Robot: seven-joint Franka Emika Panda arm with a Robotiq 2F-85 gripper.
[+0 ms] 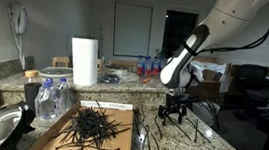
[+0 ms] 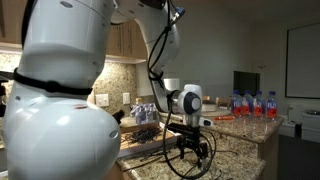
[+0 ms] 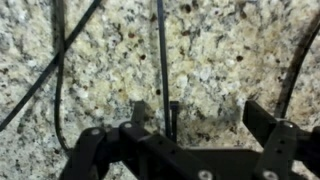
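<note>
One: Several thin black sticks (image 1: 94, 129) are seen in a heap on the board (image 1: 57, 145) in an exterior view. Is any of them held by the gripper (image 1: 174, 111)?

Two: None is held. The fingers (image 3: 268, 125) are spread wide, and nothing is gripped between them. The gripper is hung low over the stone counter (image 1: 218, 144), well apart from the heap.

One: What is found under it?

Two: In the wrist view one single stick (image 3: 161, 60) is laid straight on the counter, and its near end is placed between the two fingers, much nearer to the left one. Whether it is touched cannot be told; a small gap seems to be there. Other dark lines are seen at both sides, but it cannot be told for sure what they are.

One: So how much is done?

Two: Little, as it is judged. The gripper is set above the single stick and is lined up with it, but no closing is made and the stick is not lifted from the counter. The last lowering and the grip are not yet done.

One: And the other things?

Two: The paper roll (image 1: 84, 62) and the water bottles (image 1: 150, 67) are stood behind, away from the gripper, and are not touched.
</note>
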